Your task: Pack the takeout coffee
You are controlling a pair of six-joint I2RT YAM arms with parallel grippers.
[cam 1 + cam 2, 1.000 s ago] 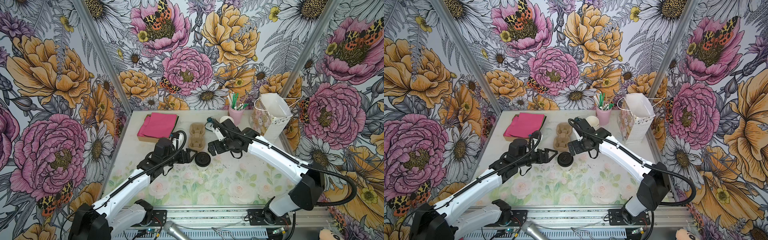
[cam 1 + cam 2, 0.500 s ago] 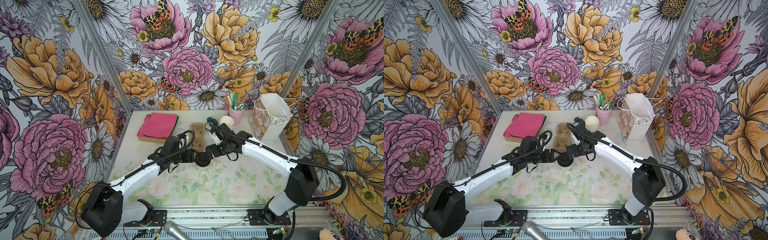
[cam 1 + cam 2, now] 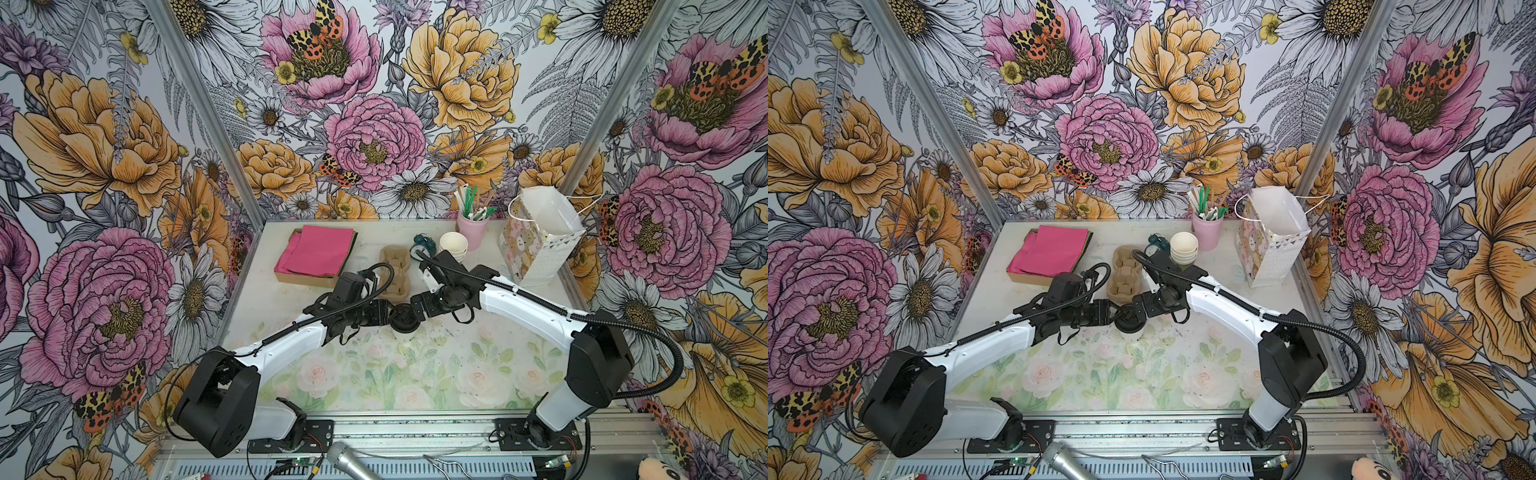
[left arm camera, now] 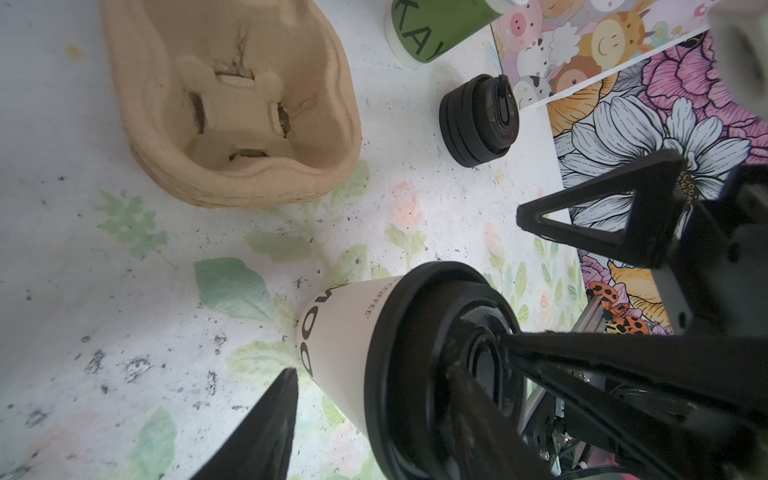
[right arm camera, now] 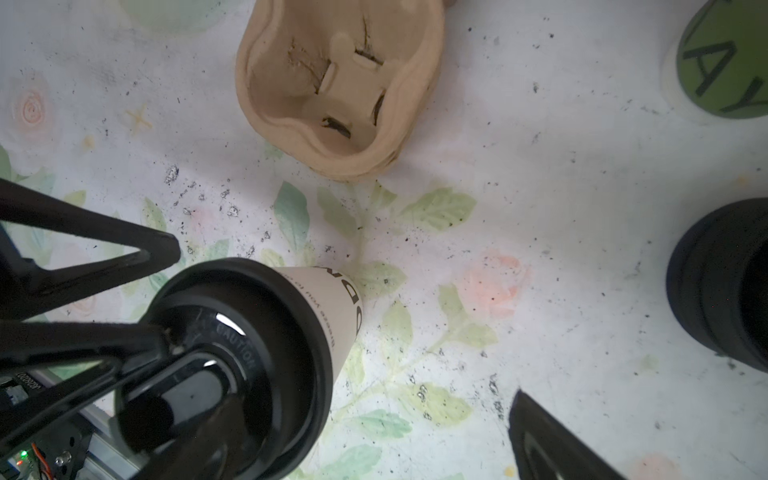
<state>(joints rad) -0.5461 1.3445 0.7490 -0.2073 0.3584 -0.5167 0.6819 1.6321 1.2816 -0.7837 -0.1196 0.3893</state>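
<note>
Floral tabletop [image 3: 457, 374] | takeout coffee [image 3: 404, 321] lidded, unpacked | left gripper [image 3: 391, 318] partly closed around it, grip unclear | right gripper [image 3: 417, 308] wide open, empty | cup carrier [image 3: 399, 286] just beyond, unfilled

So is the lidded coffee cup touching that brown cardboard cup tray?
Apart. The left wrist view shows bare table between the coffee cup and the tray.

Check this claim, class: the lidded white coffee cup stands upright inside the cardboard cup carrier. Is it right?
Not inside it. The lidded white coffee cup stands upright on the table, beside the cardboard cup carrier and apart from it; the left wrist view shows this.
</note>
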